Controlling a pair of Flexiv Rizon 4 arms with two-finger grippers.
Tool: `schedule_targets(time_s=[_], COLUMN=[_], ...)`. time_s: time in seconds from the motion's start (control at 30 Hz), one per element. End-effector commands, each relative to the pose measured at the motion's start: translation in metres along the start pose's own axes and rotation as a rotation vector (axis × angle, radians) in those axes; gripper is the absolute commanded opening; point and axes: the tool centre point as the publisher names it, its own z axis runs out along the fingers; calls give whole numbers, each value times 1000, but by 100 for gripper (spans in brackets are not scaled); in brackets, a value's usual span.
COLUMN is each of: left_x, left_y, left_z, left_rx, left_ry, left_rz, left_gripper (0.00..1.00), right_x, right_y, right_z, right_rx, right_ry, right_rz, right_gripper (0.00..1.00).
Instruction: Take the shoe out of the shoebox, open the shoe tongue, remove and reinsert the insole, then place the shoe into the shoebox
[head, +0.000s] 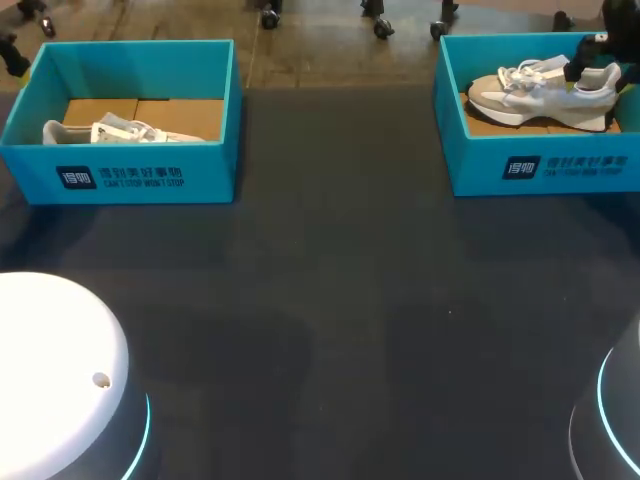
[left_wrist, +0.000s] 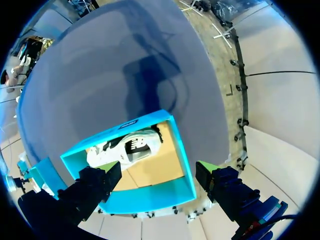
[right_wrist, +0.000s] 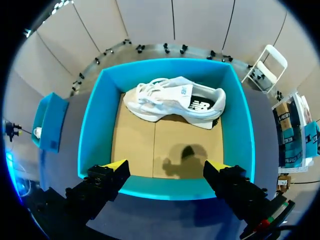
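Two teal shoeboxes stand at the back of the dark table. The left shoebox (head: 150, 175) holds a white shoe (head: 120, 130) by its front wall. The right shoebox (head: 470, 160) holds a white-and-grey shoe (head: 545, 95) standing on its sole. In the left wrist view my left gripper (left_wrist: 159, 172) hangs open, high above the left shoebox (left_wrist: 150, 197) and its shoe (left_wrist: 127, 147). My right gripper (right_wrist: 166, 167) is open above the near wall of the right shoebox (right_wrist: 95, 125); its shoe (right_wrist: 175, 100) lies against the far wall. Neither gripper touches anything.
Between the boxes runs a wide stretch of dark table (head: 340, 300). The arms' round bases sit at the front left (head: 50, 370) and front right (head: 620, 420). The left shoebox (right_wrist: 50, 125) also shows off to the side in the right wrist view.
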Motion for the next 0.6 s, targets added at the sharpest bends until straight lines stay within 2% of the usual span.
schedule_targets(time_s=[0.03,0.1,0.2,0.23,0.27,0.3,0.43,0.5,0.6], left_x=[0,0,0,0,0,0,0,0,0], left_y=[0,0,0,0,0,0,0,0,0], left_z=[0,0,0,0,0,0,0,0,0], left_rx=[-1,-1,-1,-1,-1,-1,-1,-1,-1], left_ry=[1,1,1,1,1,1,1,1,1], left_rz=[1,1,1,1,1,1,1,1,1], left_gripper=[100,100,94,80,80,100,100,100,100], right_x=[1,1,1,1,1,1,1,-6,-14], right_y=[-1,-1,-1,-1,-1,-1,-1,5,12], right_z=[0,0,0,0,0,0,0,5,10], right_rx=[-1,-1,-1,-1,-1,-1,-1,-1,6], right_ry=[-2,-2,-2,-2,-2,-2,-2,6,-1], right_rz=[1,1,1,1,1,1,1,57,61], right_gripper=[100,100,100,100,100,100,100,100,100])
